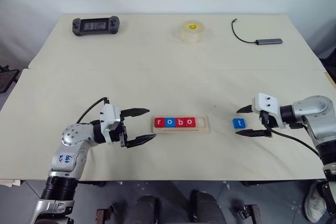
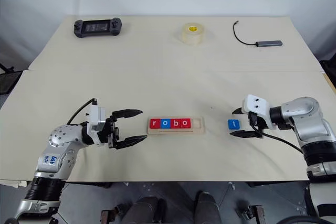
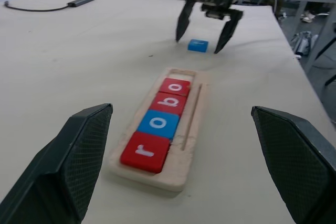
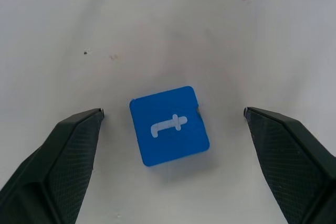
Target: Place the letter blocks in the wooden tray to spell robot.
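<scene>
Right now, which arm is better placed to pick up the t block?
The right. Its gripper is open around the blue t block, which lies on the table. The left gripper sits beyond the tray's left end.

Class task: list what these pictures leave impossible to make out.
- Dark handheld game console, head views: screen content too small.
- Round clear tape roll: yellow label unreadable.
- Long pale wooden tray, left wrist view: underside hidden.
- Blue square t block, right wrist view: underside hidden.
</scene>
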Tool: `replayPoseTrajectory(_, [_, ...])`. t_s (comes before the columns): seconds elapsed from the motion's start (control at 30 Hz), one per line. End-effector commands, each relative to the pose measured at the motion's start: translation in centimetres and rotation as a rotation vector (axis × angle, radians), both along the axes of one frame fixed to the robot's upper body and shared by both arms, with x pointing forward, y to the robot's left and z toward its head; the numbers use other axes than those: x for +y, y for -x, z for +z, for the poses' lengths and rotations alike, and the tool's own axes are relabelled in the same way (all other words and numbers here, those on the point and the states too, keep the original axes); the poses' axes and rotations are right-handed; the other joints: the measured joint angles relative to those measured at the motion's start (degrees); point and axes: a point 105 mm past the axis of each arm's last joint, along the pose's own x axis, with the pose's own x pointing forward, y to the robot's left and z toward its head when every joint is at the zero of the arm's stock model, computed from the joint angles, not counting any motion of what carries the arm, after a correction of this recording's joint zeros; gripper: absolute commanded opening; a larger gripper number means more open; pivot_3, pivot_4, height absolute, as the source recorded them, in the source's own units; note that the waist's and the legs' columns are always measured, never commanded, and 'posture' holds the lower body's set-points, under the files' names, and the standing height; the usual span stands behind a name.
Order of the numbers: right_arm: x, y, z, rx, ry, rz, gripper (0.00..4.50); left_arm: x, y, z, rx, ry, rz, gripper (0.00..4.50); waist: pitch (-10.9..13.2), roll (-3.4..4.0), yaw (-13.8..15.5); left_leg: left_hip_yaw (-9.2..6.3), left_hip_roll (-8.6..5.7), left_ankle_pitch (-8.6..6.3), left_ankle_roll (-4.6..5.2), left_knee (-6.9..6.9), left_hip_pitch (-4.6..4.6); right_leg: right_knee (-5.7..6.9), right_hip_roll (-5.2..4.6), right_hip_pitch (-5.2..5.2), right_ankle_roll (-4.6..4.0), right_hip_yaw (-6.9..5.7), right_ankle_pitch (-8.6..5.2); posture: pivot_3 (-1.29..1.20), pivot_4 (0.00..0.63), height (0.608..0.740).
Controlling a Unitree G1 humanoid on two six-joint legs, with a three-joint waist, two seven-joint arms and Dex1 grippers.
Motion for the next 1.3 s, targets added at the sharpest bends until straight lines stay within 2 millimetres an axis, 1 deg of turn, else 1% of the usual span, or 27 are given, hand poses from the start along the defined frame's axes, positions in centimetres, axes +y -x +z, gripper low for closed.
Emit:
replayPoseTrajectory(0.03, [0.3, -0.1, -0.1, 0.014, 0.001, 0.027, 3.25, -0.1, 0.5, 0.8, -0.029, 0.010, -0.022, 4.50, 0.00, 0.00, -0.03, 0.01, 0.00, 0.00, 0.00, 0.02, 0.01, 0.00, 0.00, 0.02, 0.00, 0.00, 0.00, 0.00, 0.150, 0.740])
replayPoseTrajectory(0.2, [1.2, -0.2, 1.1, -0.006, -0.018, 0.072, 1.48, 0.2, 0.5, 0.6, -0.030, 0.005, -0.006, 4.50, 0.00, 0.01, -0.04, 0.00, 0.01, 0.00, -0.04, 0.06, 0.01, 0.04, 0.01, 0.01, 0.00, 0.00, 0.00, 0.00, 0.150, 0.740])
replayPoseTrajectory(0.27, [2.9, -0.1, 2.9, -0.019, -0.041, 0.136, 1.46, 0.6, 0.5, 0.3, -0.029, 0.000, 0.010, 4.50, 0.01, 0.03, -0.08, -0.01, 0.01, 0.00, -0.05, 0.06, 0.00, 0.04, 0.01, -0.01, 0.00, 0.00, 0.00, 0.00, 0.150, 0.740])
replayPoseTrajectory(0.33, [4.9, 0.1, 4.3, -0.026, -0.071, 0.187, 1.46, 0.9, 0.5, 0.1, -0.030, 0.000, 0.021, 4.50, 0.03, 0.07, -0.26, 0.01, 0.01, -0.01, -0.06, 0.05, -0.03, 0.04, 0.01, -0.07, 0.00, 0.03, 0.00, 0.00, 0.150, 0.740])
replayPoseTrajectory(0.37, [5.5, 0.1, 4.6, -0.027, -0.080, 0.196, 1.46, 0.9, 0.4, 0.1, -0.031, 0.000, 0.023, 4.50, 0.03, 0.07, -0.30, 0.02, 0.04, -0.02, -0.08, 0.05, -0.03, 0.04, 0.02, -0.08, 0.00, 0.03, 0.00, 0.00, 0.150, 0.740])
replayPoseTrajectory(0.43, [7.9, 0.1, 4.9, -0.001, -0.110, 0.205, 1.46, 1.0, 0.5, -0.1, -0.031, 0.003, 0.029, 4.50, 0.03, 0.08, -0.11, -0.01, 0.11, -0.02, -0.14, 0.05, -0.03, 0.04, 0.07, -0.08, -0.02, -0.01, -0.01, 0.00, 0.150, 0.740])
replayPoseTrajectory(0.5, [9.6, 0.0, 4.8, 0.020, -0.113, 0.200, 1.46, 1.0, 0.4, -0.2, -0.032, 0.006, 0.035, 4.50, 0.03, 0.07, -0.04, -0.05, 0.12, -0.02, -0.16, 0.06, -0.03, 0.06, 0.06, -0.07, -0.04, -0.03, -0.02, 0.00, 0.150, 0.740])
replayPoseTrajectory(0.53, [10.2, 0.0, 4.5, 0.022, -0.108, 0.206, 1.46, 1.0, 0.4, -0.3, -0.032, 0.007, 0.036, 4.50, 0.03, 0.07, 0.00, -0.06, 0.11, -0.02, -0.16, 0.07, -0.03, 0.06, 0.06, -0.07, -0.04, -0.03, -0.02, 0.00, 0.150, 0.740])
replayPoseTrajectory(0.63, [11.2, -0.1, 3.6, 0.029, -0.089, 0.225, 1.46, 1.0, 0.4, -0.3, -0.033, 0.011, 0.045, 4.50, 0.03, 0.07, 0.56, -0.18, -0.02, -0.02, -0.15, 0.08, -0.11, 0.07, -0.02, -0.07, -0.04, -0.09, -0.02, 0.00, 0.150, 0.740])
replayPoseTrajectory(0.73, [11.7, -0.2, 2.9, 0.038, -0.080, 0.236, 1.46, 1.1, 0.4, -0.4, -0.036, 0.013, 0.057, 4.50, 0.03, 0.07, 0.69, -0.18, -0.11, -0.05, -0.08, 0.08, -0.12, 0.07, -0.05, -0.08, -0.04, -0.06, -0.02, 0.00, 0.150, 0.740])
replayPoseTrajectory(0.87, [11.6, -0.5, 2.1, 0.037, -0.038, 0.227, 1.46, 1.3, 0.6, -0.4, -0.038, 0.014, 0.071, 4.50, 0.03, 0.07, 0.23, -0.18, -0.10, -0.06, -0.08, 0.06, -0.12, 0.08, -0.03, -0.09, -0.04, -0.09, -0.02, 0.00, 0.150, 0.740])
replayPoseTrajectory(1.1, [11.6, -0.4, 1.6, 0.071, -0.044, 0.227, 1.46, 1.4, 0.8, -0.3, -0.040, 0.017, 0.083, 4.50, 0.03, 0.07, -0.07, -0.15, -0.07, -0.06, -0.08, 0.06, -0.11, 0.09, -0.01, -0.10, -0.04, -0.08, -0.02, 0.00, 0.150, 0.740])
replayPoseTrajectory(1.17, [11.9, -0.6, 1.7, 0.060, -0.065, 0.218, 2.19, 1.3, 0.8, -0.3, -0.041, 0.017, 0.083, 4.50, 0.03, 0.07, -0.06, -0.15, -0.08, -0.06, -0.08, 0.06, -0.11, 0.09, -0.01, -0.09, -0.04, -0.08, -0.02, 0.00, 0.150, 0.740])
replayPoseTrajectory(1.3, [11.9, -0.5, 2.0, 0.055, -0.081, 0.216, 3.45, 1.2, 0.9, -0.2, -0.041, 0.019, 0.083, 4.50, 0.03, 0.07, -0.03, -0.15, -0.07, -0.06, -0.08, 0.06, -0.10, 0.10, -0.01, -0.10, -0.04, -0.08, -0.02, 0.00, 0.150, 0.740])
